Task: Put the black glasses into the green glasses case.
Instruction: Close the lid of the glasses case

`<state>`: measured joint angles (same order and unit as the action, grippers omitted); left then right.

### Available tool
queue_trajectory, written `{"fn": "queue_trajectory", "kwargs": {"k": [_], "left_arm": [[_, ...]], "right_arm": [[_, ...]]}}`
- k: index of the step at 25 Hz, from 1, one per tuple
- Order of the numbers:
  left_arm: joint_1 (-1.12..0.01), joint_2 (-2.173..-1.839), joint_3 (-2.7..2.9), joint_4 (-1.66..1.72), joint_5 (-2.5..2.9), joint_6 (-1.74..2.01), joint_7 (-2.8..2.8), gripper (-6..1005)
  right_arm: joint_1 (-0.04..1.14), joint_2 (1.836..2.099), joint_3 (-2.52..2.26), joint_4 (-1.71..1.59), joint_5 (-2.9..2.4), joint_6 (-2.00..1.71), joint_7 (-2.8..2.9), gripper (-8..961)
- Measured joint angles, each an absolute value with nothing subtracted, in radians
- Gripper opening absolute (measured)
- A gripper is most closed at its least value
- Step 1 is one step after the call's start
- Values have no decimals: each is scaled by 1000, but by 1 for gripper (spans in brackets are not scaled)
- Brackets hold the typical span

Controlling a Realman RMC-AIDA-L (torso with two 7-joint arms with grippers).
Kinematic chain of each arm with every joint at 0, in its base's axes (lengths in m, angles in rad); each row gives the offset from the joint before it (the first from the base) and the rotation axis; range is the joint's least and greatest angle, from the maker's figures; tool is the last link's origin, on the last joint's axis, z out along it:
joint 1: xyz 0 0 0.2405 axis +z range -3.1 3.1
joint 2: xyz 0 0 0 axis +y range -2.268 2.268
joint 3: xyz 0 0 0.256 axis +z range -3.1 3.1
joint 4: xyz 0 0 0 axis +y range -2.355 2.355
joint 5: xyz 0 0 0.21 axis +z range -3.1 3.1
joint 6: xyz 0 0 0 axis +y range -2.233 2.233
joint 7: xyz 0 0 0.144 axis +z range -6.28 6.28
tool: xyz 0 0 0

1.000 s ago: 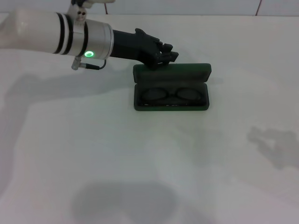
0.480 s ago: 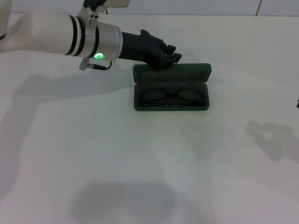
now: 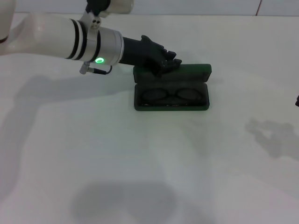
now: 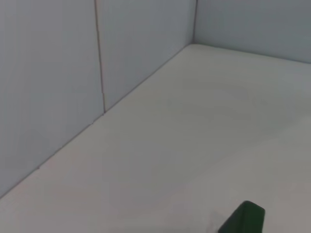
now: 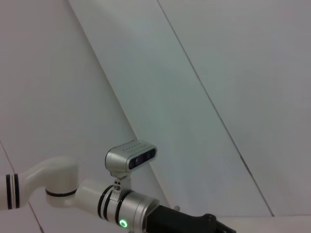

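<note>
My left gripper point(image 3: 169, 61) sits over the back edge of the raised lid of the green glasses case point(image 3: 172, 87), with its fingertips near the middle of the lid's length. I cannot tell whether its fingers are apart or together, nor whether they touch the lid or only hang just above it; my own wrist camera shows just a green corner of the case point(image 4: 244, 219) and bare white bench point(image 3: 93, 158).

Just in front of and below the gripper, the case lies open, and the black glasses point(image 3: 172, 96) rest inside its tray, lenses side by side and nothing poking past the rim as far as I can see. So the placing looks done; what may remain is closing the lid.

The risk I judge here: pushing on the lid could skid or twist the light case across the smooth bench instead of folding it. A temple arm riding up could get pinched at the rim.

My right gripper is out of sight, parked away to the right.
</note>
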<state>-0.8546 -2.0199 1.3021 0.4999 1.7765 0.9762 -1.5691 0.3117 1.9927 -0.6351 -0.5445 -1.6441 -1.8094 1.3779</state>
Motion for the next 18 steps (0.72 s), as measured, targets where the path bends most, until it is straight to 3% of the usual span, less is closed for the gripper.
{"fn": "queue_trajectory", "kwargs": {"k": [18], "left_arm": [[-852,-2041,1304,474,1836,1065,-1571,255]], "right_arm": [[309,1994,-634,-530,-1644,-1787,1377,173]]}}
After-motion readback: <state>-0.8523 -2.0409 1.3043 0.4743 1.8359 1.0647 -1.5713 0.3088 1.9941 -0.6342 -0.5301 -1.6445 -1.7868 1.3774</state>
